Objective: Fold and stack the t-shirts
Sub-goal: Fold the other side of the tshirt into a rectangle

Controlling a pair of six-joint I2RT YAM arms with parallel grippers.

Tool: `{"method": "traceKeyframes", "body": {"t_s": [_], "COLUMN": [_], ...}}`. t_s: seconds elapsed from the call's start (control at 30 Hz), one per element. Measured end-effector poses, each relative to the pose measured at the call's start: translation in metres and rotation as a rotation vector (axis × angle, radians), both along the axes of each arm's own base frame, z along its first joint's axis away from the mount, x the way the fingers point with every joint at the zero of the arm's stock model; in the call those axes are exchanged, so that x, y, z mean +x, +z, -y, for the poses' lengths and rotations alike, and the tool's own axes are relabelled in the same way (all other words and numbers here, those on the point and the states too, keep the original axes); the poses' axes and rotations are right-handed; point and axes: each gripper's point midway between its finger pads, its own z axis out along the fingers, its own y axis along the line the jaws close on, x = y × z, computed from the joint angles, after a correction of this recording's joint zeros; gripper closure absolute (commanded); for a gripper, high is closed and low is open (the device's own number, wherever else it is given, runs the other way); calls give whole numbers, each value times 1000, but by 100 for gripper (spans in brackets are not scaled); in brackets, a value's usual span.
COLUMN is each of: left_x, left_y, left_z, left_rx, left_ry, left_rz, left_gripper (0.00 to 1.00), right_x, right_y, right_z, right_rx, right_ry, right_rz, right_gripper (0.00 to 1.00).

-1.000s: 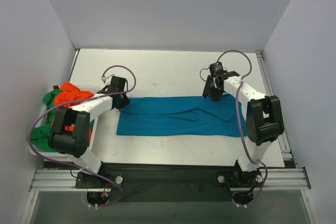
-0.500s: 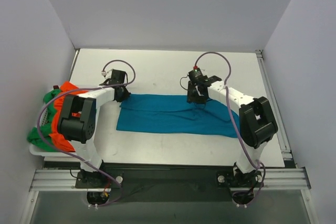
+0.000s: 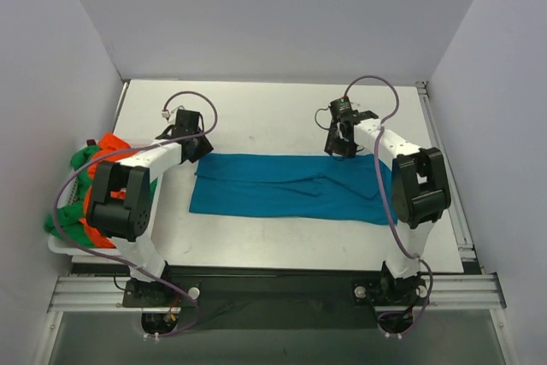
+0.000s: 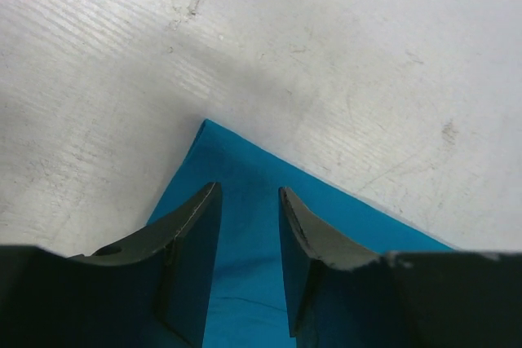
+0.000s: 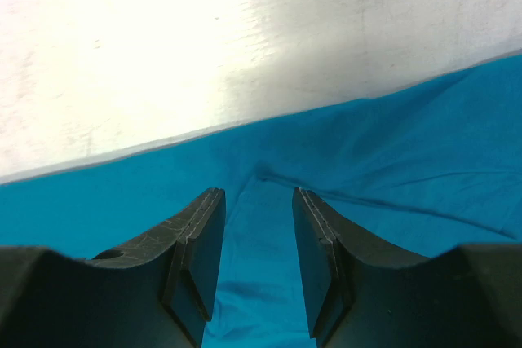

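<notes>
The teal-blue t-shirt [image 3: 286, 187] lies as a long flat band across the middle of the table. My left gripper [image 3: 196, 150] is open just over its far left corner; in the left wrist view the corner [image 4: 243, 170] shows between my spread fingers [image 4: 192, 226], gripper point [image 4: 249, 201]. My right gripper [image 3: 341, 147] is open over the shirt's far edge, right of the middle; a crease in the cloth [image 5: 391, 144] runs ahead of it [image 5: 258, 201]. The orange t-shirt [image 3: 114, 151] and the green t-shirt [image 3: 80, 160] lie bunched in the basket at the left.
The white plastic basket [image 3: 58, 246] sits at the table's left edge beside the left arm. Grey walls close in the back and both sides. A metal rail runs along the table's right edge [image 3: 444, 160].
My right gripper swung left along the shirt's far edge, then came back right. My left gripper moved slightly farther back, to the shirt's far left corner. The shirt has hardly shifted.
</notes>
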Motion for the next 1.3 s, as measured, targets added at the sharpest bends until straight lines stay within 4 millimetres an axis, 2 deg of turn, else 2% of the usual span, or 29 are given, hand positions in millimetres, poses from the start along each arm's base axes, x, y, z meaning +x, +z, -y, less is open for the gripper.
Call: {"method": "traceKeyframes", "body": {"t_s": [0.23,0.3,0.33,0.43,0.5,0.63,1.0,1.3], "left_x": [3,3,2,-3,-7,-15,-34,-53], "left_y": [47,59,65,78,82,84,68,58], "left_z": [7,8,9,9,9,8,10,20], "left_rx": [-46,-57,-62,-72,-76,-80,-85,-91], "left_ry": [-27,-35,-38,-44,-47,-50,-68,-104], "left_rz": [104,132,145,174,183,186,148,130], "left_gripper": [55,54,54,54,54,54,54,54], "right_x": [3,2,1,0,-1,-13,-53,-97], "right_y": [-33,-38,-39,-39,-39,-38,-9,-20], "right_z": [6,6,7,5,5,4,-15,-31], "right_rx": [-41,-46,-48,-52,-54,-66,-57,-47], "right_ry": [1,3,3,5,3,5,21,18], "right_rz": [-81,-96,-100,-98,-97,-100,-28,-15], "right_gripper": [62,69,79,92,94,98,99,98]}}
